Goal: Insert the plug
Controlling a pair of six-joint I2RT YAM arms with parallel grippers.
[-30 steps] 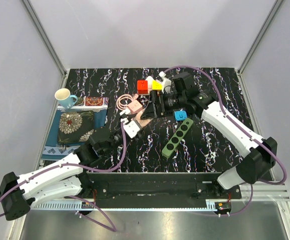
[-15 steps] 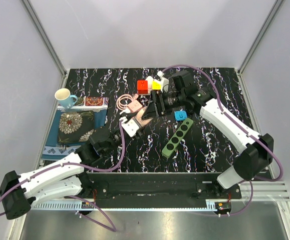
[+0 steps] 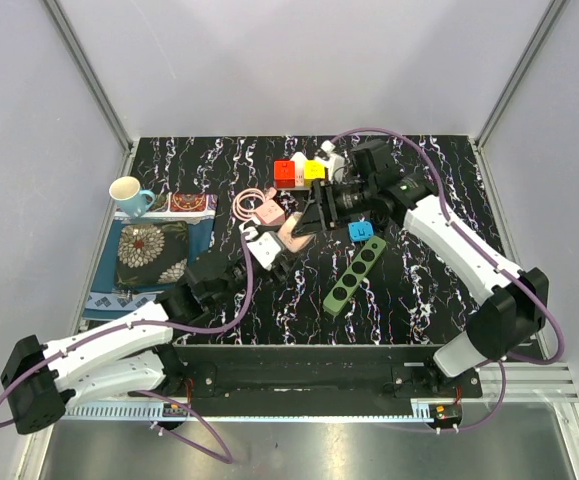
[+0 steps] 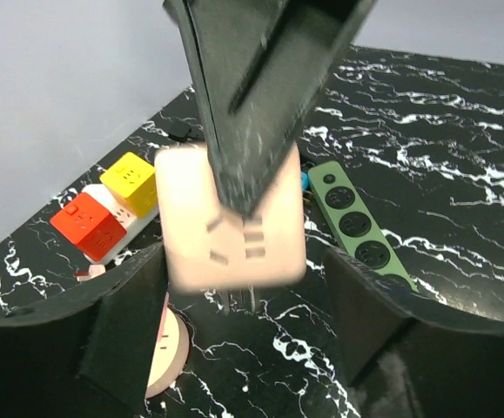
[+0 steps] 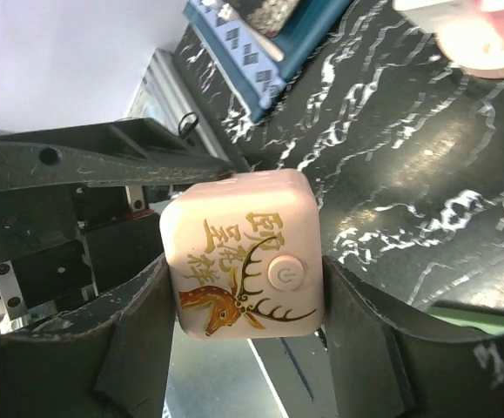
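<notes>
The pink cube [image 5: 243, 252] hangs over the desk [image 3: 199, 165] at the centre of the overhead frame, pinched by the right gripper [image 5: 245, 296], one finger pressed across its socket face. The left gripper [image 4: 245, 296] stands spread around the same cube, with a sliver of gap at frame right. A green strip [image 3: 353, 275] lies to the lower right.

A pink cube socket [image 4: 232, 218] sits between the left gripper's [image 4: 238, 270] fingers [image 4: 134, 326].

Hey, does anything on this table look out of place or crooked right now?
The pink socket cube is off the table, held in mid-air between the fingers of the right gripper, the left gripper around it too. The green power strip lies slanted.
</notes>
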